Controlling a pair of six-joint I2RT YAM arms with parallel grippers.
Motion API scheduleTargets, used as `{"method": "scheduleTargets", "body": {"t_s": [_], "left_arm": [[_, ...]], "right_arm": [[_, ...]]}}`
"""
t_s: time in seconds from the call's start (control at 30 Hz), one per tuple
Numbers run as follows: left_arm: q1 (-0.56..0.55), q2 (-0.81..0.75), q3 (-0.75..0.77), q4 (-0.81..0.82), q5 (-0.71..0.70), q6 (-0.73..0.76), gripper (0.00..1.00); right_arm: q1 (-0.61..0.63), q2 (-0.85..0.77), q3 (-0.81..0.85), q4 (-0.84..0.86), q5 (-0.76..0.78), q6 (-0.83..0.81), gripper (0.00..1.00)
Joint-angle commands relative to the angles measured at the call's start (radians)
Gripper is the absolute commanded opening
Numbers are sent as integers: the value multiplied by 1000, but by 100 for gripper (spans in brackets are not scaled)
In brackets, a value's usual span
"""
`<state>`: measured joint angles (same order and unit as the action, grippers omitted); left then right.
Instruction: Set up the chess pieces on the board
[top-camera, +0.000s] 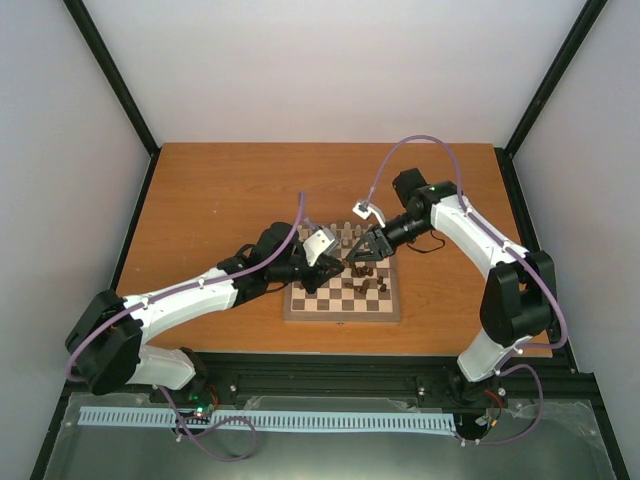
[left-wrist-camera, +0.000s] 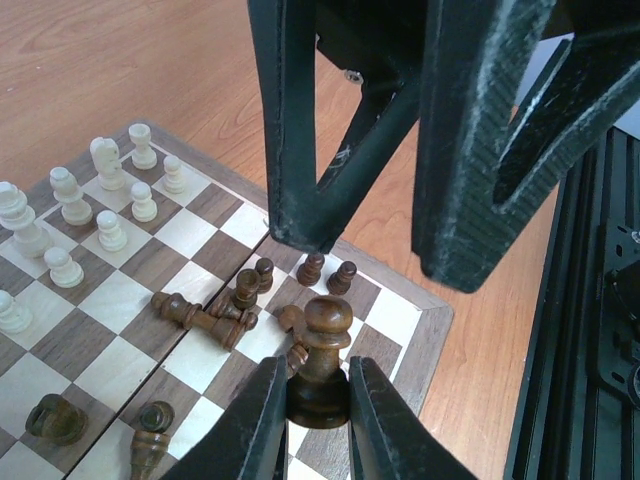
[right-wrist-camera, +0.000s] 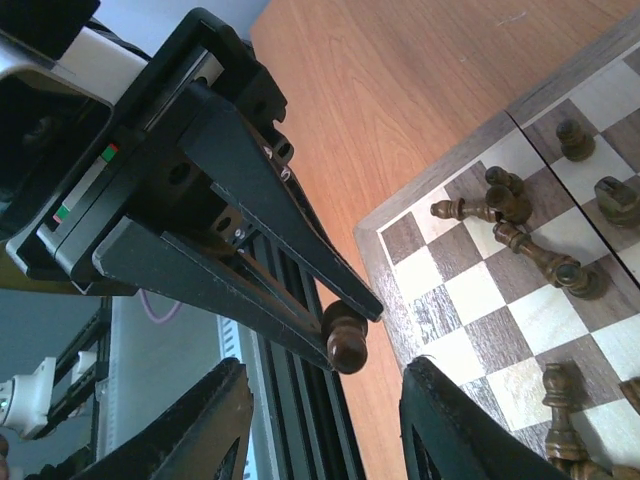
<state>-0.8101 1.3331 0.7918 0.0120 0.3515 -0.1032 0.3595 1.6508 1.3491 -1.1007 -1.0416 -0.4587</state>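
From above, the left arm (top-camera: 190, 295) and right arm (top-camera: 470, 225) meet over the board (top-camera: 345, 305). The board lies near the front middle of the worktop (top-camera: 220, 190). From up there the pieces are mere specks, and the arms' ends crowd together.

The wrist views sort it out. The left tool (left-wrist-camera: 318, 385) is clamped on a dark pawn (left-wrist-camera: 320, 335), its fingers pinching the base from both sides. The pawn stands upright over the squares by the board's corner; its base is well clear of the wood. The right tool (right-wrist-camera: 327, 385) is partly open with nothing between its fingers, hanging close by the pawn. The left camera sees its two black fingers looming over the board, and the right camera sees the same pawn pinched at the other tool's tips.

The left camera shows the white pieces (left-wrist-camera: 110, 180) — cream, upright, clustered on the far-left squares. Dark pieces (left-wrist-camera: 200, 315) lie toppled in a heap mid-board, with two small pawns (left-wrist-camera: 312, 268) upright just beyond them near the border. The board has dark brown and cream checks inside a light brown border.
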Motion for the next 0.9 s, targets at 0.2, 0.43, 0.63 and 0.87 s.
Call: {"method": "scheduleTargets", "body": {"t_s": [0.2,0.43,0.63,0.87], "left_arm": [[-11,-6,32,39,33,-8,12],[-11,-5,37,35,36,-4,13],[-11,4,35,39,37,-5,13],[-10,10,33,41,26,-6,16]], "right_arm": [[38,44,-7,19,-27,25,38],[51,59,-7,25,-31,39,28],[53,63,-11,22,-37,35,19],[54,56,-19,27,-29,29,9]]}}
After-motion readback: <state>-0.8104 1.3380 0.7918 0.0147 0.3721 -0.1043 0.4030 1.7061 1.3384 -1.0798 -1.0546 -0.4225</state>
